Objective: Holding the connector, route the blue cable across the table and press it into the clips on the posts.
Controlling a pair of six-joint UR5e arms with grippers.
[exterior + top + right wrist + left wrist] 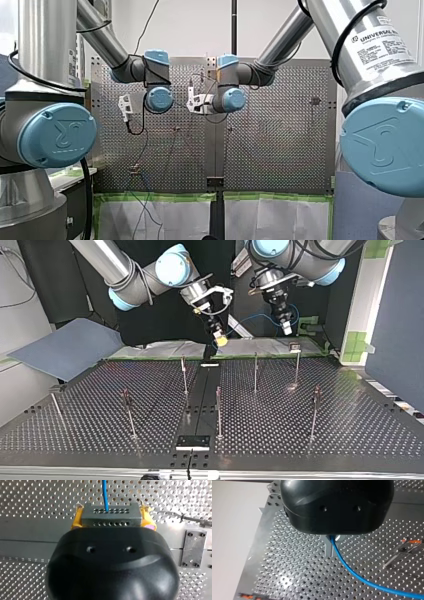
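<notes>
Nearest us in the front view, the left arm (55, 135) and right arm (385, 145) fill the lower corners. In the top view, the right gripper (220, 339) hangs at upper centre and the left gripper (286, 326) to its right. Both are above the table (350, 430) and its posts (255, 372), with the blue cable (252, 316) strung between them. In the left wrist view, our metal fingers (327, 548) pinch narrowly on the cable. In the right wrist view, our yellow pads (147, 520) clamp the grey connector (110, 517), and the cable runs on ahead of it.
</notes>
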